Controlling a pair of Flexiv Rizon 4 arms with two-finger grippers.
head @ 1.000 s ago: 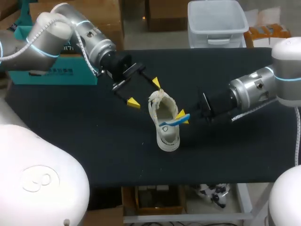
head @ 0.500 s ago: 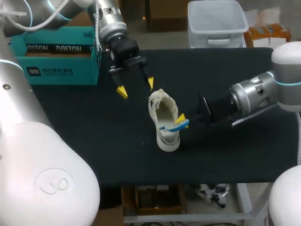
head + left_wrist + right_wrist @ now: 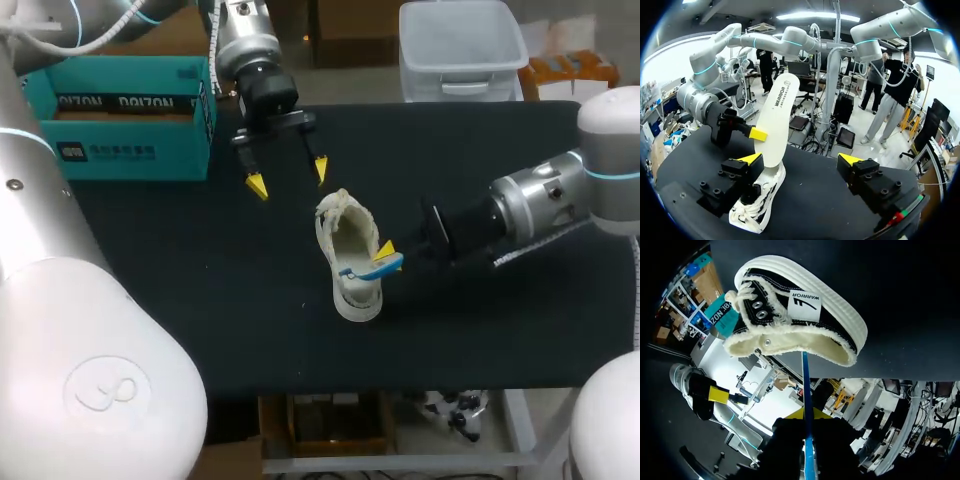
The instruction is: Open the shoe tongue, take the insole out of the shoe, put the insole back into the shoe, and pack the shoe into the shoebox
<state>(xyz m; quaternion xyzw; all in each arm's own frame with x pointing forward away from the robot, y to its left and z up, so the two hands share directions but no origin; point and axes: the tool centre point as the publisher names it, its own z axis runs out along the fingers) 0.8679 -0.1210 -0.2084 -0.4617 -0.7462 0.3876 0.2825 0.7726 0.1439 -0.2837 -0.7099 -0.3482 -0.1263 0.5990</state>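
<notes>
Black cloth-covered table (image 3: pixel 200 270) is noted under everything. A teal cardboard shoebox (image 3: pixel 120 125) is set at its far left corner, with white lettering printed along the side. A black canvas shoe with white rubber sole and cream fleece lining (image 3: pixel 352 275) is placed mid-table, and a printed logo patch is seen on its side. A white foam insole with blue underside (image 3: pixel 776 120), print running down its face, is stood up out of the shoe and pinched at its edge by the right gripper (image 3: pixel 388 256). Nothing is held by the left gripper (image 3: pixel 287 176). Its fingers are spread wide between shoebox and shoe, clear of both.
</notes>
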